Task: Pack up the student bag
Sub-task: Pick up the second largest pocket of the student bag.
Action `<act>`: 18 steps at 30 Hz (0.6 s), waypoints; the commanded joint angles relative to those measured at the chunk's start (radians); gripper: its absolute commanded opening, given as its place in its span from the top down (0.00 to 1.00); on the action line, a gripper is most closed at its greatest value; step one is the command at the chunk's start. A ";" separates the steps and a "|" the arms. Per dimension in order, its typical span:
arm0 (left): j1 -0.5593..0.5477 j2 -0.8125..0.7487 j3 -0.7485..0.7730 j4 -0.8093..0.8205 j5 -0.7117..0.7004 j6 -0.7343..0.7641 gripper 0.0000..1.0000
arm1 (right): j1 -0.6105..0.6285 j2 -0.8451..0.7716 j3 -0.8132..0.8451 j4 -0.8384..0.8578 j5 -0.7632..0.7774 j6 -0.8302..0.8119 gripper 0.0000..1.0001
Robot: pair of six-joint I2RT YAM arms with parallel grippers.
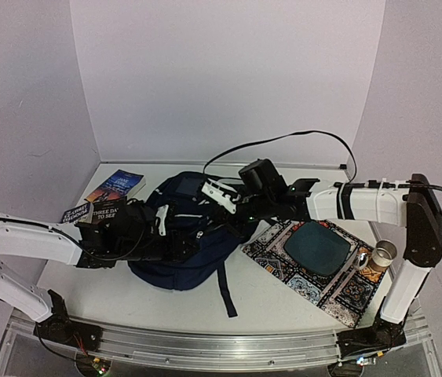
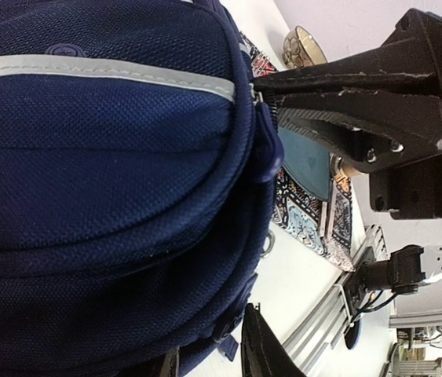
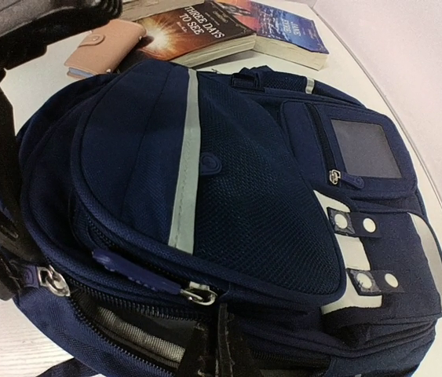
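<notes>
One bulging navy mesh-weave student bag [image 3: 252, 196]

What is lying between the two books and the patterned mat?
The student bag lies between the books and the patterned mat; the top external view shows this most clearly.

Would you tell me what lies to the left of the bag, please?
A book titled Three Days to See, a blue book and a tan wallet lie there. Anything beneath them is covered.
</notes>
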 commanded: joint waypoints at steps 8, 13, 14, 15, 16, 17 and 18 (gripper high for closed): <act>-0.003 -0.047 0.009 0.190 0.042 -0.125 0.74 | 0.017 -0.033 0.037 0.120 -0.065 0.056 1.00; -0.003 -0.022 -0.016 0.190 -0.009 -0.169 0.74 | 0.016 -0.036 0.036 0.123 -0.063 0.059 1.00; -0.003 -0.018 -0.021 0.190 -0.019 -0.179 0.74 | 0.016 -0.037 0.035 0.123 -0.062 0.059 1.00; -0.003 -0.014 -0.027 0.189 -0.030 -0.190 0.74 | 0.016 -0.038 0.033 0.123 -0.060 0.059 1.00; -0.003 -0.013 -0.035 0.189 -0.037 -0.203 0.73 | 0.016 -0.040 0.031 0.123 -0.057 0.059 1.00; -0.003 -0.014 -0.045 0.189 -0.055 -0.216 0.71 | 0.017 -0.042 0.029 0.123 -0.054 0.059 1.00; -0.003 -0.017 -0.056 0.189 -0.073 -0.227 0.67 | 0.016 -0.044 0.026 0.123 -0.050 0.060 1.00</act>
